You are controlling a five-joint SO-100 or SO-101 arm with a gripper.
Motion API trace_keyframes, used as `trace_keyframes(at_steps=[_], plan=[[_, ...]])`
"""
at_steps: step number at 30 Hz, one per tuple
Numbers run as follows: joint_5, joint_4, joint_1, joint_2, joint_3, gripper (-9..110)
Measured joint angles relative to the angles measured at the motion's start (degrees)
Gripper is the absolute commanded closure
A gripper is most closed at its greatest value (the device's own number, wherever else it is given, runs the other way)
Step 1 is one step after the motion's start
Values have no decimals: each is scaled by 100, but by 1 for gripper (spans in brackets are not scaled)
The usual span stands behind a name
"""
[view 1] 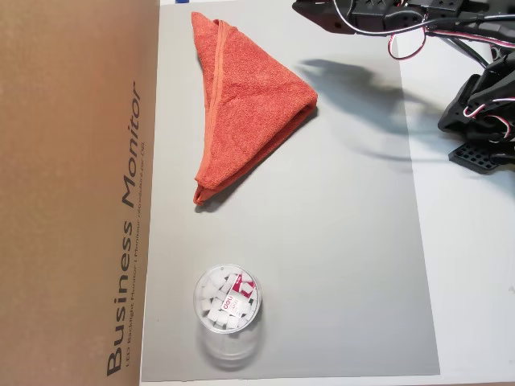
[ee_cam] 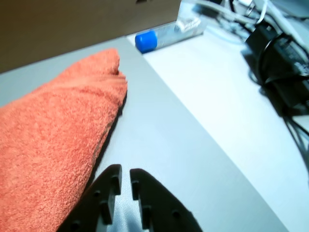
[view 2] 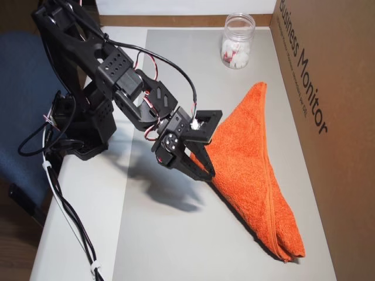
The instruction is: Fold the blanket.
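Only the wrist view catches the hand (ee_cam: pixel 124 171) up close: fingers nearly together, empty. One blanket (ee_cam: pixel 53 140) lies folded just left of it; one jar (view 1: pixel 227 304) shows only from overhead.

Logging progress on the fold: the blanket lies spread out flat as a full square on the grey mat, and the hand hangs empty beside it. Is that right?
Not quite. The blanket is already folded into a triangle, doubled over on the grey mat, as both overhead views show. The rest holds: the hand hangs empty beside it, jaws almost together.
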Motion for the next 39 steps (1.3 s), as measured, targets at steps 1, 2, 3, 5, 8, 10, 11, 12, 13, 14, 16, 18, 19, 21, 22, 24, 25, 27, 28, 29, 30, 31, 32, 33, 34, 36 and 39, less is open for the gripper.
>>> trace_keyframes(at_steps=[1,2,3,5,8,10,11,12,13,14,16,18,19,21,22,24,25,27,28,29,30,31,32,33,34,36,39], plan=[[-9,0,0,-97,-9,102],[0,0,18,-193,-18,102],[0,0,35,-308,-44,102],[0,0,62,-545,-158,102],[0,0,70,-976,-457,102],[0,0,62,-1310,-712,102],[0,0,62,-1477,-879,102],[0,0,62,-1652,-1037,102],[0,0,62,-1819,-1204,102],[0,0,62,-2013,-1397,102],[-26,0,105,-2417,-1749,102],[0,0,167,-2813,-2136,102],[-9,0,202,-3006,-2303,102],[-53,0,255,-3357,-2619,102],[-62,0,264,-3498,-2742,102],[-62,0,264,-3753,-2997,102],[-62,0,255,-3876,-3103,102],[-62,0,246,-4096,-3331,102],[-53,0,237,-4219,-3480,102],[-53,0,237,-4324,-3586,102],[-53,0,237,-4430,-3700,102],[-70,0,237,-4526,-3823,102],[-79,0,220,-4641,-3946,102],[-79,0,202,-4755,-4069,102],[-79,0,176,-4860,-4192,102],[-79,0,123,-5063,-4430,102],[-97,0,62,-5335,-4693,102]])
